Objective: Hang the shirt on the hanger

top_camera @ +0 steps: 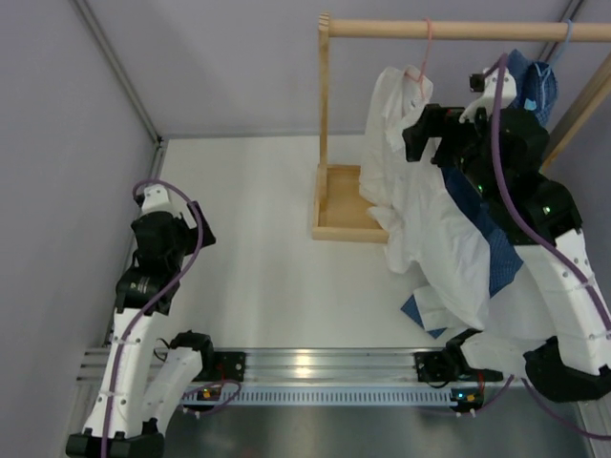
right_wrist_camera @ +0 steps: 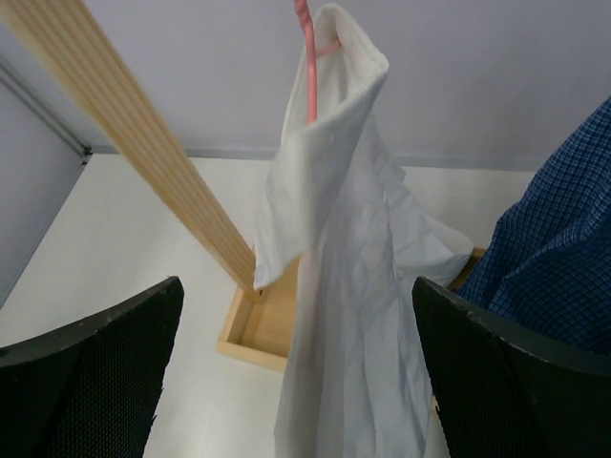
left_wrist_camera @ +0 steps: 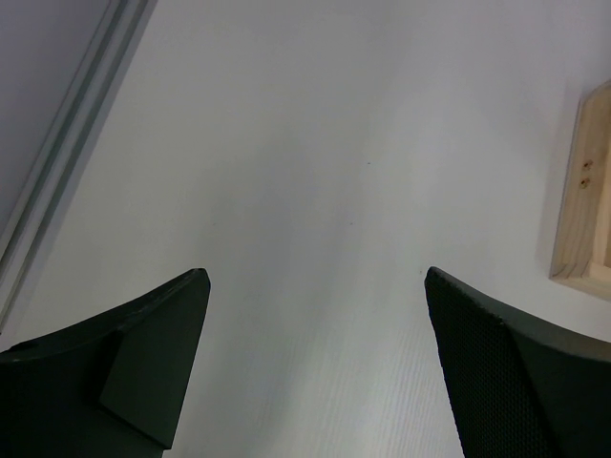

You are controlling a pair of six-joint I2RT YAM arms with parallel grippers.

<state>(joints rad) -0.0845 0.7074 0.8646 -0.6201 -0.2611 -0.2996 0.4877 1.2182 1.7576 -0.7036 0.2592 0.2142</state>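
Note:
The pink wire hanger hangs by its hook from the wooden bar. The white shirt hangs bunched from it, and its lower part trails onto the table. In the right wrist view the hanger pokes out at the shirt's top fold, with the shirt straight ahead. My right gripper is open and empty, close in front of the shirt's upper part, not touching it. My left gripper is open and empty over bare table at the left.
The wooden rack has an upright post and a box-like base. A dark blue checked shirt hangs on a light blue hanger to the right, behind my right arm, and also shows in the right wrist view. Grey walls enclose the table.

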